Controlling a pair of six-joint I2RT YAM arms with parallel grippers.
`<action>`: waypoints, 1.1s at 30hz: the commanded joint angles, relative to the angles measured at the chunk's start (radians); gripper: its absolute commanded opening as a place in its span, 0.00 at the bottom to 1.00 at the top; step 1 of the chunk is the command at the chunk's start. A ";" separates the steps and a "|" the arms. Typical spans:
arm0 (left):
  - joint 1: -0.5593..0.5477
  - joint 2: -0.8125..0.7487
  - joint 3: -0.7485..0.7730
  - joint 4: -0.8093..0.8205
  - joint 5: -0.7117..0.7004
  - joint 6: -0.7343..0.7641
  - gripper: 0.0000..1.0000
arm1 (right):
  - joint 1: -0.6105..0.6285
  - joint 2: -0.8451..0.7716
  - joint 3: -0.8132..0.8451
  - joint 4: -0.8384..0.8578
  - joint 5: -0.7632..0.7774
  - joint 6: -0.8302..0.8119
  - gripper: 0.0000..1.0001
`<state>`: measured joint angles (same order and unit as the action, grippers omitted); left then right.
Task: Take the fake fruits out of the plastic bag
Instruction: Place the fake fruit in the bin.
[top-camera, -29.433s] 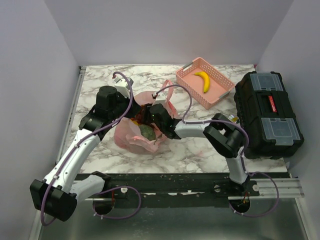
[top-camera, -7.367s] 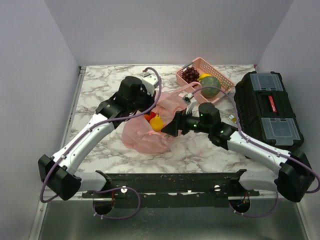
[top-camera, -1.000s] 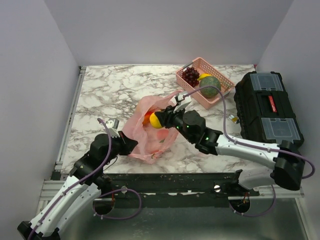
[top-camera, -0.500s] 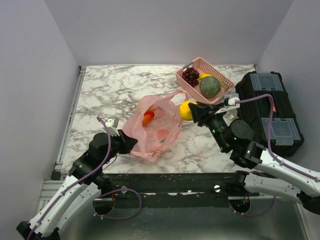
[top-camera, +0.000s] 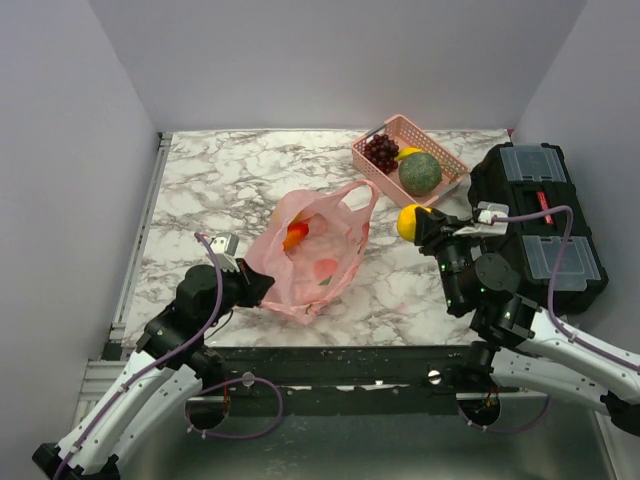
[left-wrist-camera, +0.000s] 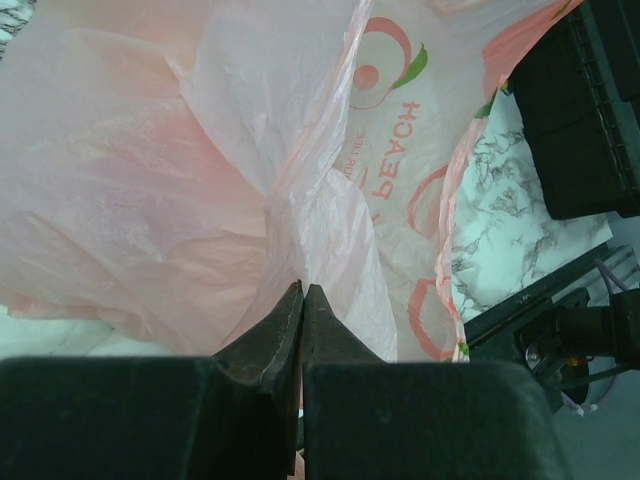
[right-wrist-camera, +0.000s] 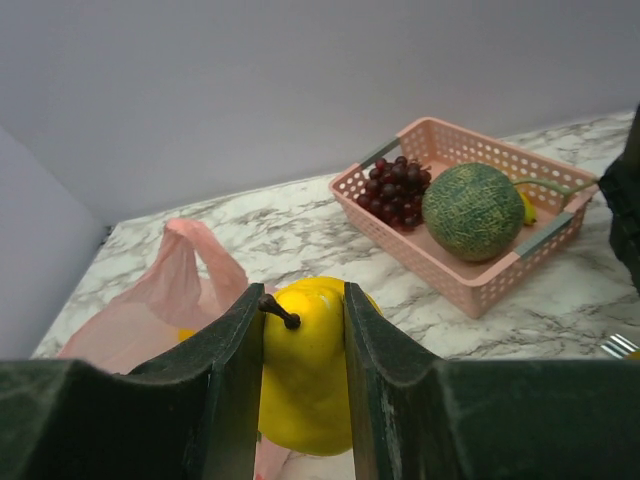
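Left gripper (left-wrist-camera: 302, 300) is pinching shut on a fold of the plastic bag (top-camera: 320, 250), anchoring it. Beyond, the right gripper (right-wrist-camera: 303, 305) is clamping the yellow fruit (top-camera: 410, 222), now lifted clear of the bag and travelling toward the basket (right-wrist-camera: 425, 265) holding grapes (right-wrist-camera: 395, 185) and melon (right-wrist-camera: 473, 212). Orange fruit (top-camera: 296, 235) is still waiting inside.

Mirrored "PEACH" txt on plastic bag (left-wrist-camera: 250, 170)
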<state>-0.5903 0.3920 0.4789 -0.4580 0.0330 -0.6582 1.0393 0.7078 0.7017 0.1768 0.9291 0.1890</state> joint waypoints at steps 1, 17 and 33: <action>0.006 -0.008 0.016 0.025 0.009 0.028 0.00 | -0.006 0.041 0.006 0.078 0.169 -0.059 0.01; 0.007 -0.035 0.008 0.044 0.061 0.035 0.00 | -0.649 0.764 0.447 -0.001 -0.599 0.245 0.01; 0.006 -0.050 0.026 0.027 0.070 0.035 0.00 | -0.694 1.403 0.979 -0.225 -0.468 0.108 0.01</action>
<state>-0.5888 0.3592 0.4789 -0.4347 0.0910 -0.6327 0.3511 2.0598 1.6272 0.0422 0.3977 0.3569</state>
